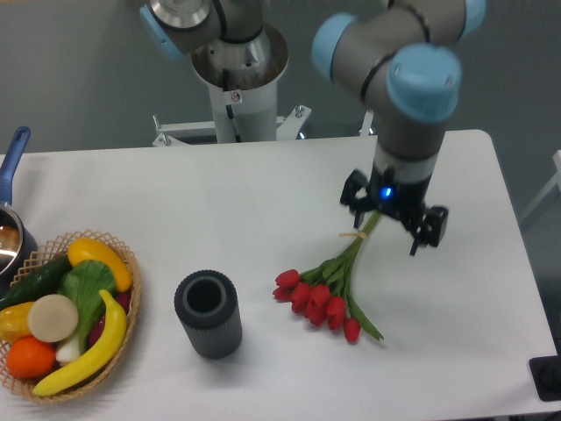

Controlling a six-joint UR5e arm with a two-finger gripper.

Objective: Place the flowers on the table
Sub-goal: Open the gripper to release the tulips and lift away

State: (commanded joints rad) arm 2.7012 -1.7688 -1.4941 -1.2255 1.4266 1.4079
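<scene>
Above the flowers (329, 285) lying on the table (219, 210), the gripper (394, 221) hangs spread, holding nothing.

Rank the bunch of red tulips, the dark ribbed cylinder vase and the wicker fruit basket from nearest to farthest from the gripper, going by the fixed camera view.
1. The bunch of red tulips, lying on the white table just below the gripper.
2. The dark ribbed cylinder vase, upright, mid-table.
3. The wicker fruit basket, at the far left edge.
</scene>
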